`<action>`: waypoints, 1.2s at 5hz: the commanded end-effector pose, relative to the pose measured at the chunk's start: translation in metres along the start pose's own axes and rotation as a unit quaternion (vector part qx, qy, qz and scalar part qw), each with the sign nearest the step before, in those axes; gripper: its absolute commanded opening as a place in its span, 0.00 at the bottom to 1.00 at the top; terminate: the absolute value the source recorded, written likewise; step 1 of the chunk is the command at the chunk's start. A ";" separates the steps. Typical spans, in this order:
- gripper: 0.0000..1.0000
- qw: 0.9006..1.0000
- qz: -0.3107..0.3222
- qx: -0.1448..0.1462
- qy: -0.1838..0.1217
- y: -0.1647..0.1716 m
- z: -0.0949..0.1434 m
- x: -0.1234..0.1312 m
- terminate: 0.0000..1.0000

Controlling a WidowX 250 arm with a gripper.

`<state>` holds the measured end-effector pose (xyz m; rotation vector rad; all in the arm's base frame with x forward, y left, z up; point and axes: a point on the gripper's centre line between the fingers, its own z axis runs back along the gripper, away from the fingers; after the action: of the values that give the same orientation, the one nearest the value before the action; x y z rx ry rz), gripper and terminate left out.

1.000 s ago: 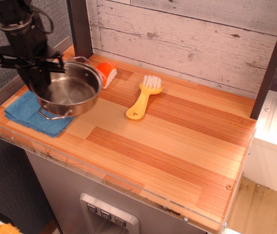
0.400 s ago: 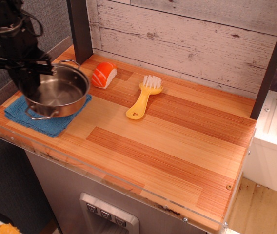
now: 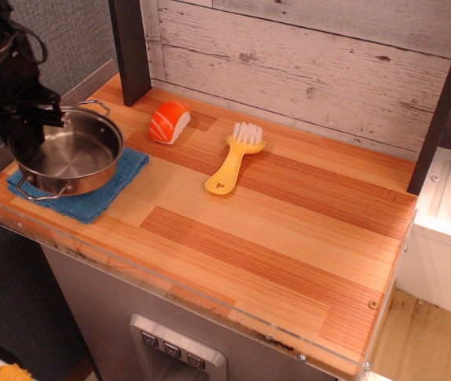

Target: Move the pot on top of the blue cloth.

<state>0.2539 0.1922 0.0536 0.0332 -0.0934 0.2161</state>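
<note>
The shiny steel pot (image 3: 71,152) with two wire loop handles is over the blue cloth (image 3: 102,197) at the table's left front corner; I cannot tell whether it rests on the cloth or hangs just above it. The cloth shows only along the pot's right and front sides. My black gripper (image 3: 28,131) comes down from the upper left and is shut on the pot's left rim, one finger inside the pot.
An orange and white sushi piece (image 3: 168,121) lies behind and to the right of the pot. A yellow brush (image 3: 233,159) lies mid-table. A dark post (image 3: 130,49) stands at the back left. The wooden table (image 3: 289,238) ends close to the pot's left and front.
My gripper has carried the pot leftward and down, from over the cloth's right edge to over its middle. The sushi piece, earlier half hidden behind the pot, now shows fully.
</note>
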 end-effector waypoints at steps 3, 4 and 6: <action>1.00 1.000 0.009 0.008 -0.013 0.007 -0.006 0.010 0.00; 1.00 1.000 0.016 0.007 -0.024 0.008 -0.006 0.011 0.00; 1.00 0.998 0.018 -0.013 -0.061 0.000 0.019 0.008 0.00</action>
<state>0.2624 0.1899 0.0637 -0.0078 -0.1784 0.2525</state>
